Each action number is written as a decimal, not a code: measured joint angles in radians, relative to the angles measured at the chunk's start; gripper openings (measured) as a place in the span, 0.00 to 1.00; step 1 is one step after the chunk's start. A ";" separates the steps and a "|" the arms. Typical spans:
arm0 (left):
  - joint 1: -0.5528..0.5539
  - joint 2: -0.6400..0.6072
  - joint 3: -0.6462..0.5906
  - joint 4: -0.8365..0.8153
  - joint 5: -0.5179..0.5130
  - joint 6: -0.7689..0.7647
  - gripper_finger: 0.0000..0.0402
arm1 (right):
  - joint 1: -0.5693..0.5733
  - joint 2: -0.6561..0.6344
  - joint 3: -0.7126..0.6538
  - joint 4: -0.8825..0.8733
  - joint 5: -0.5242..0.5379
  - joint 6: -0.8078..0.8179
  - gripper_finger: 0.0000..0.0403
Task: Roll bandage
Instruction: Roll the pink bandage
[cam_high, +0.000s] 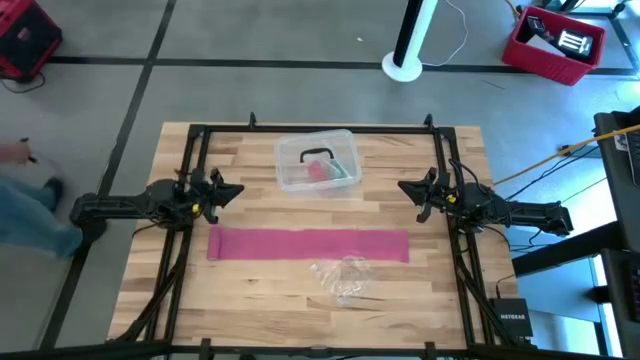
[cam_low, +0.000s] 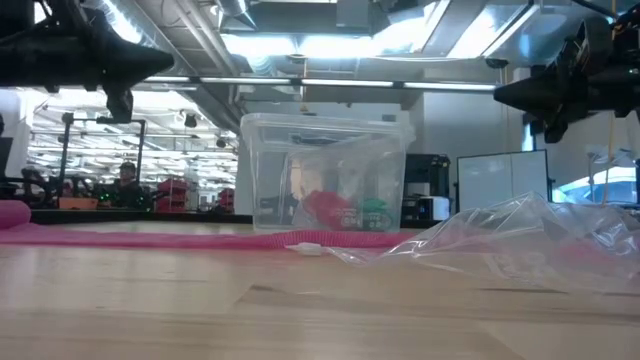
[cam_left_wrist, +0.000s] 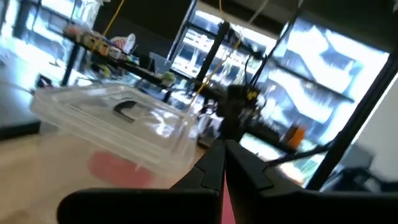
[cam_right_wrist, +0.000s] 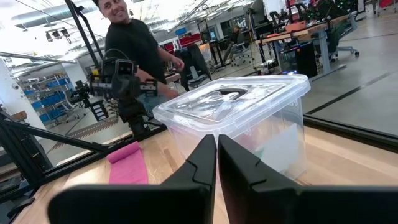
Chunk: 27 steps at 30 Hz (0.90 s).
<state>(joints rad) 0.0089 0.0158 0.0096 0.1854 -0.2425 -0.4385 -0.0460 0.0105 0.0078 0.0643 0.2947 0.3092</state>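
The pink bandage (cam_high: 309, 244) lies flat and stretched out across the table's middle, running left to right; it shows as a thin pink line in the low view (cam_low: 150, 238), and its left end shows in the right wrist view (cam_right_wrist: 127, 163). My left gripper (cam_high: 236, 190) hovers above the table at the left, on the far side of the bandage, shut and empty. My right gripper (cam_high: 404, 186) hovers at the right, on the far side of the bandage, shut and empty. Their closed fingertips show in the wrist views (cam_left_wrist: 222, 149) (cam_right_wrist: 216, 142).
A clear lidded plastic box (cam_high: 317, 160) with pink and green contents stands at the far middle. A crumpled clear plastic wrapper (cam_high: 343, 275) lies just near of the bandage's right half. A person (cam_right_wrist: 134, 46) stands beyond the table's left side.
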 joint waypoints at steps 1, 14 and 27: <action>0.004 0.000 0.000 0.018 -0.010 0.004 0.01 | 0.000 0.000 0.000 0.000 0.000 0.000 0.05; -0.003 0.292 0.399 -0.303 0.073 0.249 0.00 | 0.000 0.000 0.000 0.036 -0.004 0.058 0.05; -0.215 0.875 0.992 -1.108 0.074 -0.119 0.00 | 0.000 0.000 0.000 -0.006 -0.093 0.027 0.05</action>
<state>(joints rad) -0.2063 0.8909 1.0017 -0.9224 -0.1680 -0.5572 -0.0460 0.0105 0.0082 0.0578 0.2021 0.3361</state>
